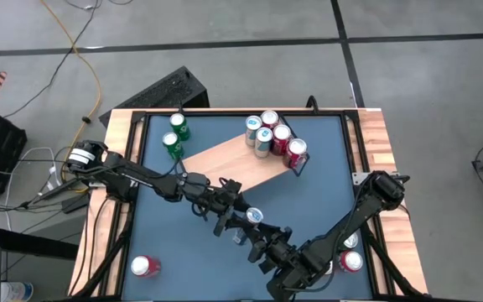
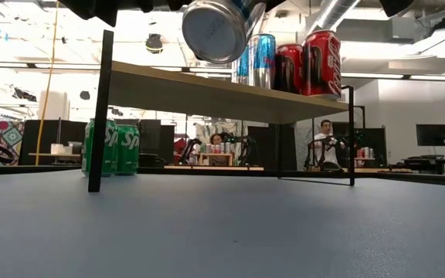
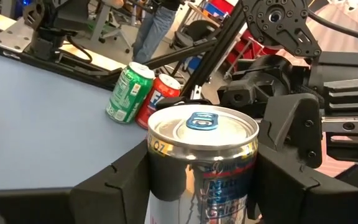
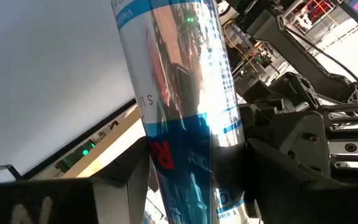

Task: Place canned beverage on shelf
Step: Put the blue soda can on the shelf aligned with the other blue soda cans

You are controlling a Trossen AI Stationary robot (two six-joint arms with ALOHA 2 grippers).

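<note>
A silver-and-blue can (image 1: pixel 254 216) with a blue tab is up in the air over the table's near middle. In the low view its tilted bottom (image 2: pixel 215 29) shows high above the tabletop. My left gripper (image 1: pixel 240 220) and my right gripper (image 1: pixel 268 243) meet at it, and both are shut on it. The shelf (image 1: pixel 233 164), a light wood board on thin black legs (image 2: pixel 103 108), stands farther back. Several cans (image 1: pixel 271 134) stand on its right end. My left gripper (image 3: pixel 201 180) pinches the can's side wall (image 3: pixel 166 155) just below the top rim between its two fingers, which lie across the can. The can is lifted clear of the table and tilted. My right gripper (image 4: pixel 194 180) pinches the can's body (image 4: pixel 185 155) between its two fingers, lying across it. Its fingers come from the table's near right side.
Two green cans (image 1: pixel 174 134) stand on the table beyond the shelf's left end and also show in the low view (image 2: pixel 110 147). A red can (image 1: pixel 145 267) stands near the left front corner. At least three cans (image 1: pixel 350 260) stand near the right front. The shelf's left half is bare.
</note>
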